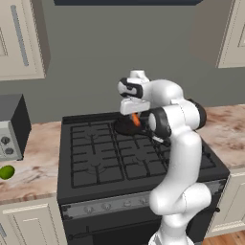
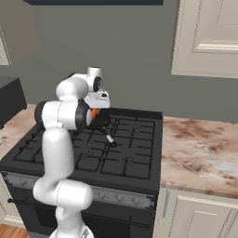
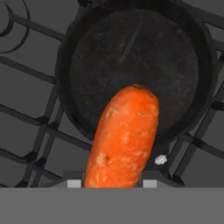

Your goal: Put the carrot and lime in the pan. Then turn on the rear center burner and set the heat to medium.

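Observation:
My gripper (image 1: 135,117) hangs over the back of the stove, shut on the orange carrot (image 3: 124,135), which sticks out between the fingers and points down at the pan. The round black pan (image 3: 135,61) lies right below on the stove grating, bare inside; it also shows as the pan (image 1: 127,126) and the pan (image 2: 99,122), with its thin silver-tipped handle (image 2: 110,139) reaching toward the front. The carrot (image 1: 136,119) is held a little above the pan's rim. The green lime (image 1: 6,172) rests on the counter far left of the stove.
The black stove (image 1: 100,153) has cast-iron grating and a row of knobs (image 1: 110,205) on its front panel. A grey appliance (image 1: 10,127) stands on the left counter by the lime. Marbled counter (image 2: 200,148) stretches right of the stove.

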